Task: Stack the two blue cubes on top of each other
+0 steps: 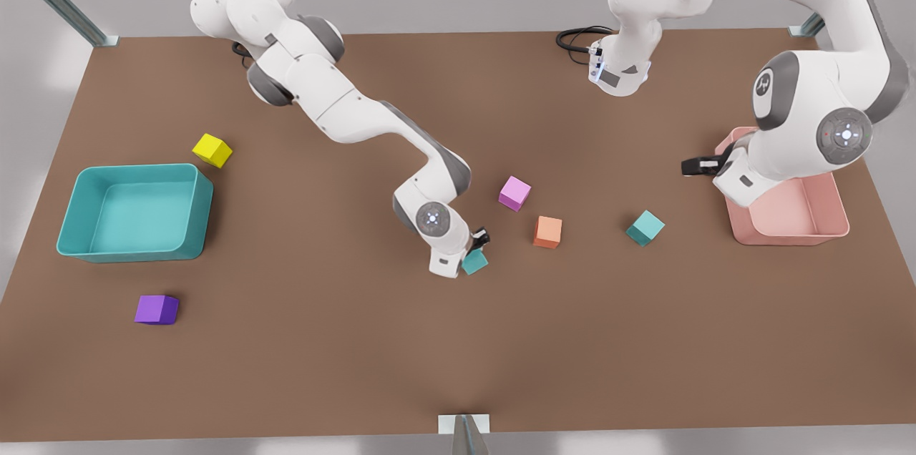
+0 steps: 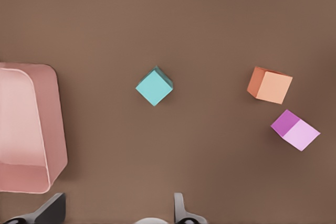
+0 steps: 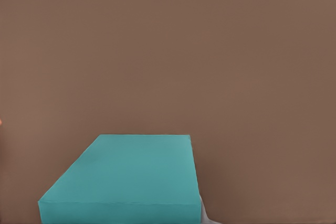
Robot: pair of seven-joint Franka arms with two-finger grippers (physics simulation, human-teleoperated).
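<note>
The two teal cubes are not yet stacked. One teal cube (image 1: 474, 262) sits at the right gripper (image 1: 478, 244) mid-bench; whether its fingers grip it cannot be told. The other teal cube (image 1: 645, 227) lies well apart, near the waiting left gripper (image 2: 118, 211), fingers spread and empty.

Pink tray (image 1: 823, 230), teal tray (image 1: 79, 244), scattered cubes.

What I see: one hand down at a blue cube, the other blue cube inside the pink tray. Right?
No: the other blue cube lies on the bare table, apart from the pink tray, as the front view shows. The rest holds.
</note>
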